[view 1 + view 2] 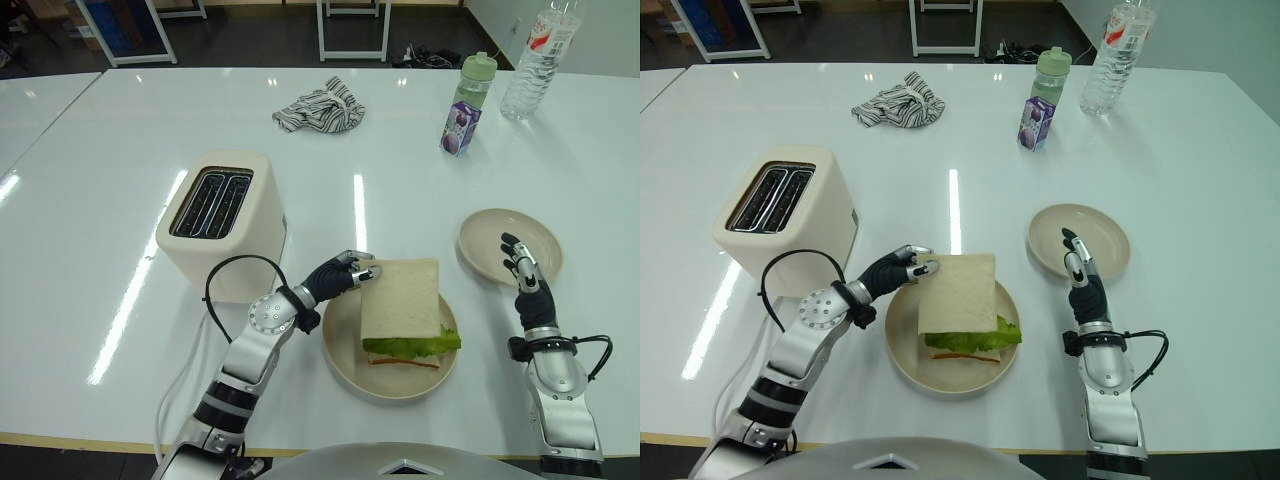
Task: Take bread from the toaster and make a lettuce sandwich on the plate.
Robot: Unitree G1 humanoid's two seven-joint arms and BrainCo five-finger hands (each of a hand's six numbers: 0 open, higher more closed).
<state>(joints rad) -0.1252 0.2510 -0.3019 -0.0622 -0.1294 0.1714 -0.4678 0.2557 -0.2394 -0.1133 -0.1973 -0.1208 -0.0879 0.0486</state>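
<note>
A cream toaster (222, 222) stands on the white table, its two slots showing no bread. On the near beige plate (345, 358) lies a sandwich (401, 310): a bread slice on top, green lettuce (410, 345) sticking out at its near edge, another slice beneath. My left hand (340, 276) is at the top slice's far left corner, fingertips curled against the bread. My right hand (527, 281) is held upright to the right of the sandwich, fingers extended, holding nothing, in front of a second, bare beige plate (510, 243).
A striped cloth (321, 108) lies at the back centre. A purple carton (460, 128), a green-capped bottle (475, 80) and a clear water bottle (537, 52) stand at the back right. The toaster's cord runs down toward the near edge by my left arm.
</note>
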